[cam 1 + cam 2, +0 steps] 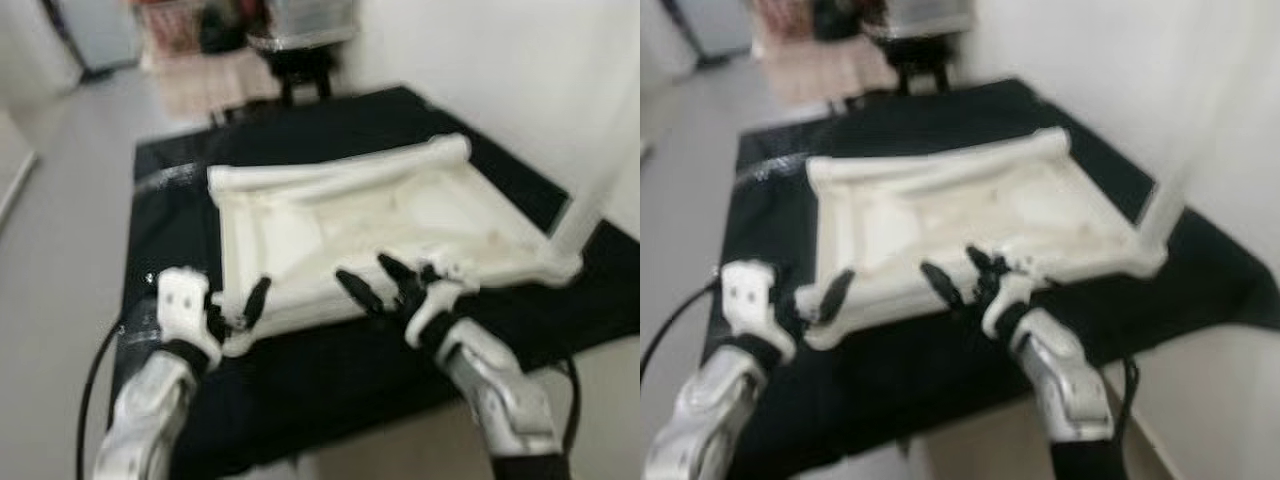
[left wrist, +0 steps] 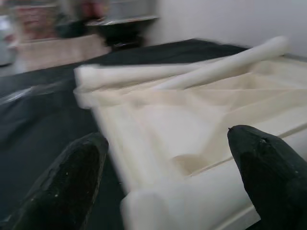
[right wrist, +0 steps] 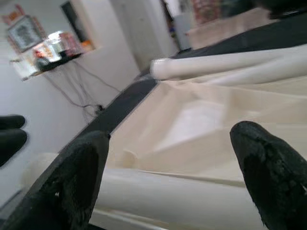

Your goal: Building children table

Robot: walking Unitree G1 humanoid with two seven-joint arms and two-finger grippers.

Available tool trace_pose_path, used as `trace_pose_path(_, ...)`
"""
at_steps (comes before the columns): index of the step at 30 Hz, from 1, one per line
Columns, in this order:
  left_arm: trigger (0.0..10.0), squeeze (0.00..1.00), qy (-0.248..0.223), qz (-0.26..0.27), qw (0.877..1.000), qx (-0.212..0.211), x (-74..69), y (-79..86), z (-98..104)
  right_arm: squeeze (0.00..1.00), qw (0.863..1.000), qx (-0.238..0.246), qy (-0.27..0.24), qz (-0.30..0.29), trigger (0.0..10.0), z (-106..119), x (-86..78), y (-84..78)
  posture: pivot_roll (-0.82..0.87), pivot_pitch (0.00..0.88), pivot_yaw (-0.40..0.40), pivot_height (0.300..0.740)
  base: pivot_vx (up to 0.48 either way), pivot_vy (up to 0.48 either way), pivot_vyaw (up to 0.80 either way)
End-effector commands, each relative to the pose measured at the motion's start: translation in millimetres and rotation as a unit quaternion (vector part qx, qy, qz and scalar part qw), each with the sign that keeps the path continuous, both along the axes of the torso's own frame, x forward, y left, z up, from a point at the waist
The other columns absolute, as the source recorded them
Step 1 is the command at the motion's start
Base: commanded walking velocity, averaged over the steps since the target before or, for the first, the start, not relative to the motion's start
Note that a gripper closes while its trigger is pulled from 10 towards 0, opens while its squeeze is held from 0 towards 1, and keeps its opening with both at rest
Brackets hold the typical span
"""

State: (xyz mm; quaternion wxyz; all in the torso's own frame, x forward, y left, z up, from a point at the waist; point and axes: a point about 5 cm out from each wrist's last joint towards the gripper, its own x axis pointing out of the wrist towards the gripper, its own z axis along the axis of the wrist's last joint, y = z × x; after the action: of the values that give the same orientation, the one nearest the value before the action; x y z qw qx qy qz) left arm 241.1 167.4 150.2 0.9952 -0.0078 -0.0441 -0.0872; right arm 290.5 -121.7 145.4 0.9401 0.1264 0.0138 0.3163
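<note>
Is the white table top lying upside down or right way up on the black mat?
Upside down. The table top shows its ribbed underside, and one leg at its near right corner stands upward. It lies flat on the black mat.

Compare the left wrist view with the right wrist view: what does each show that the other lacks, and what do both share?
Left wrist view alone: a grey container on the dark stand beyond the black mat. Right wrist view alone: a cluttered wall shelf with cables hanging below it. Both share the cream upturned table top, a detached table leg lying across its far side, and two open black fingers framing its near edge.
</note>
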Motion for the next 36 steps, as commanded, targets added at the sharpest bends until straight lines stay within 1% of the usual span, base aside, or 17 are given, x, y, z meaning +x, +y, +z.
trace_pose_path(1, 10.0, 0.0, 0.015, 0.0, 1.0, 0.009, -3.8, -0.2, -3, 0.0, 1.0, 0.009, 0.009, 0.009, 10.0, -3, -2.5, 2.4, -0.07, 0.012, 0.058, 0.74, 0.0, 0.0, 0.0)
trace_pose_path(3, 10.0, 0.0, 0.022, -0.011, 1.0, 0.005, -10.2, -7.8, -3, 0.0, 1.0, 0.014, 0.013, 0.011, 10.0, -5, -3.5, 1.9, -0.07, 0.006, 0.06, 0.74, 0.0, 0.0, 0.0)
trace_pose_path(4, 10.0, 0.0, 0.022, -0.011, 1.0, 0.005, -10.2, -7.8, -3, 0.0, 1.0, 0.014, 0.013, 0.011, 10.0, -5, -3.5, 1.9, -0.07, 0.006, 0.06, 0.74, 0.0, 0.0, 0.0)
trace_pose_path(6, 10.0, 0.0, 0.024, -0.013, 1.0, 0.008, -14.7, -12.4, -2, 0.0, 1.0, 0.018, 0.017, 0.013, 10.0, -7, -4.0, 1.4, -0.07, 0.0, 0.062, 0.74, 0.0, 0.0, 0.0)
trace_pose_path(9, 10.0, 0.0, 0.034, -0.012, 0.999, 0.016, -17.6, -13.9, -2, 0.0, 0.999, 0.023, 0.022, 0.016, 10.0, -7, -3.9, 1.0, -0.07, 0.001, 0.063, 0.74, 0.0, 0.0, 0.0)
trace_pose_path(12, 10.0, 0.0, 0.042, -0.009, 0.999, 0.011, -17.6, -12.8, -2, 0.0, 0.999, 0.024, 0.022, 0.017, 10.0, -7, -3.8, 0.8, -0.07, 0.0, 0.065, 0.74, 0.0, 0.0, 0.0)
trace_pose_path(13, 10.0, 0.0, 0.053, -0.004, 0.999, -0.005, -16.8, -11.3, -3, 0.0, 0.999, 0.025, 0.023, 0.017, 10.0, -7, -3.6, 0.5, -0.07, 0.001, 0.063, 0.74, 0.0, 0.0, 0.0)
trace_pose_path(15, 10.0, 0.0, 0.053, -0.004, 0.999, -0.005, -16.8, -11.3, -3, 0.0, 0.999, 0.025, 0.023, 0.017, 10.0, -7, -3.6, 0.5, -0.07, 0.001, 0.063, 0.74, 0.0, 0.0, 0.0)
trace_pose_path(16, 10.0, 0.0, 0.061, -0.001, 0.998, -0.017, -16.2, -10.5, -4, 0.0, 0.999, 0.025, 0.022, 0.017, 10.0, -7, -3.3, 0.3, -0.07, 0.003, 0.062, 0.74, 0.0, 0.0, 0.0)
trace_pose_path(18, 10.0, 0.0, 0.091, 0.013, 0.994, -0.059, -12.8, -5.5, -6, 0.0, 0.999, 0.026, 0.022, 0.017, 10.0, -6, -3.4, -0.2, -0.07, 0.008, 0.063, 0.74, 0.0, 0.0, 0.0)
trace_pose_path(19, 10.0, 0.0, 0.098, 0.019, 0.993, -0.068, -11.2, -2.8, -6, 0.0, 0.999, 0.026, 0.022, 0.016, 10.0, -6, -3.5, -0.5, -0.07, 0.009, 0.063, 0.74, 0.0, 0.0, 0.0)
trace_pose_path(22, 10.0, 0.0, 0.103, 0.022, 0.991, -0.08, -10.1, -1.2, -5, 0.0, 0.999, 0.027, 0.022, 0.016, 10.0, -6, -3.4, -0.6, -0.07, 0.011, 0.062, 0.74, 0.0, 0.0, 0.0)
trace_pose_path(23, 10.0, 0.0, 0.103, 0.026, 0.99, -0.092, -9.4, -0.4, -4, 0.0, 0.999, 0.027, 0.022, 0.017, 10.0, -6, -3.3, -0.8, -0.07, 0.013, 0.063, 0.74, 0.0, 0.0, 0.0)
trace_pose_path(27, 10.0, 0.0, 0.106, 0.03, 0.989, -0.098, -8.0, 0.6, -1, 0.0, 0.999, 0.028, 0.023, 0.017, 10.0, -5, -3.3, -1.4, -0.08, 0.015, 0.061, 0.74, 0.0, 0.0, 0.0)
trace_pose_path(31, 10.0, 0.0, 0.131, 0.023, 0.987, -0.094, -2.7, 0.1, -8, 0.0, 0.999, 0.028, 0.024, 0.018, 10.0, -5, -3.4, -0.8, -0.08, 0.016, 0.059, 0.74, 0.0, 0.0, 0.0)
trace_pose_path(36, 10.0, 0.0, 0.156, 0.018, 0.983, -0.095, 4.6, 1.8, -9, 0.0, 0.999, 0.028, 0.024, 0.019, 10.0, -5, -3.6, -0.2, -0.08, 0.018, 0.061, 0.74, 0.0, 0.0, 0.0)
